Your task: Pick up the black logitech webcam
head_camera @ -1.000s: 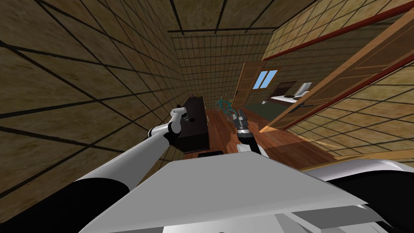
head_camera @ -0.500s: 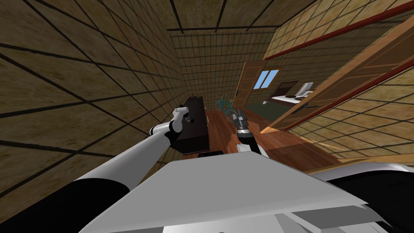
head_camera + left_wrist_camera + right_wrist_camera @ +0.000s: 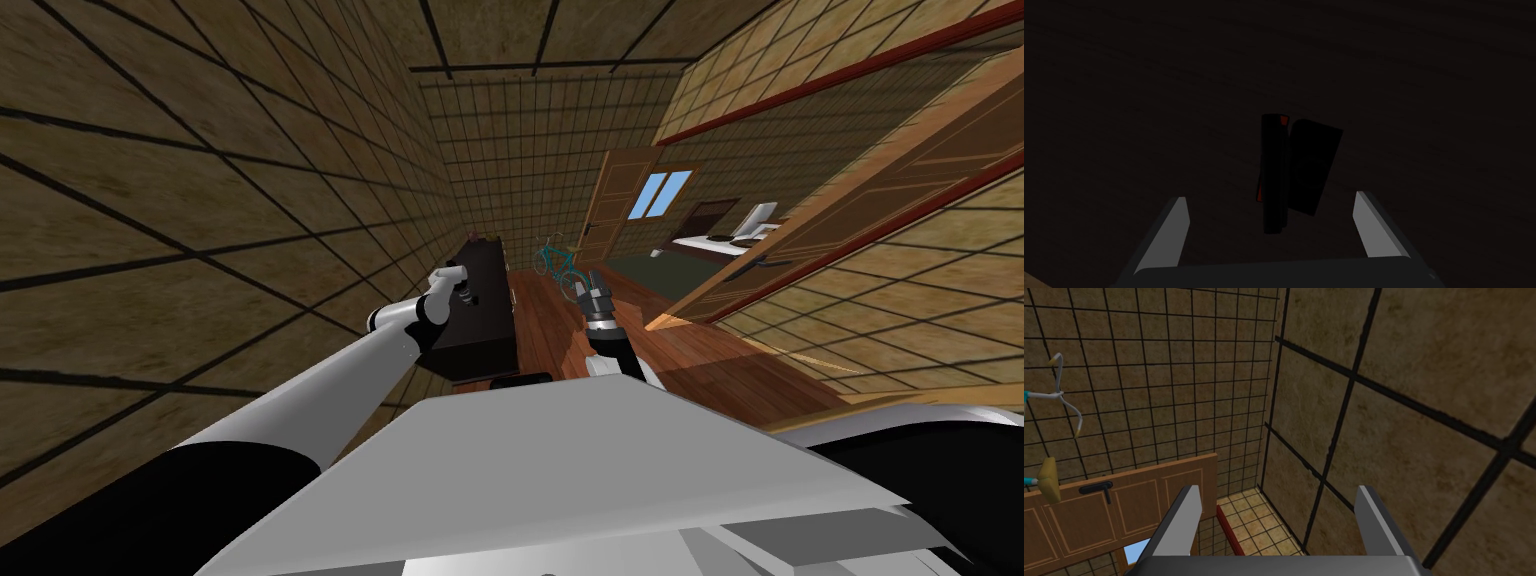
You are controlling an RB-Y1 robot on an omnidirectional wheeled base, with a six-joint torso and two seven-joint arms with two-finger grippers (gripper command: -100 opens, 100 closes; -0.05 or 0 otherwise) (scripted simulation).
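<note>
The black webcam (image 3: pixel 1289 170), a slim bar with small red marks and a folded flap, lies on the dark top of a cabinet (image 3: pixel 485 320). My left gripper (image 3: pixel 1269 222) hangs above it, open, its two fingers either side of the webcam's near end without touching. In the head view the left gripper (image 3: pixel 462 285) is over the cabinet beside the left wall, the webcam (image 3: pixel 474 298) a small dark shape just beyond it. My right gripper (image 3: pixel 592 283) is raised over the wooden floor, open and empty, fingers (image 3: pixel 1184 518) apart.
The dark cabinet stands against the tiled left wall (image 3: pixel 200 230). A teal bicycle (image 3: pixel 555 262) leans farther down the wooden-floored corridor (image 3: pixel 560 320). An open wooden door (image 3: pixel 800 250) on the right leads to a room with a bed (image 3: pixel 720 238).
My left hand has moved slightly forward and right over the cabinet top, nearer the webcam. The right arm has stayed still.
</note>
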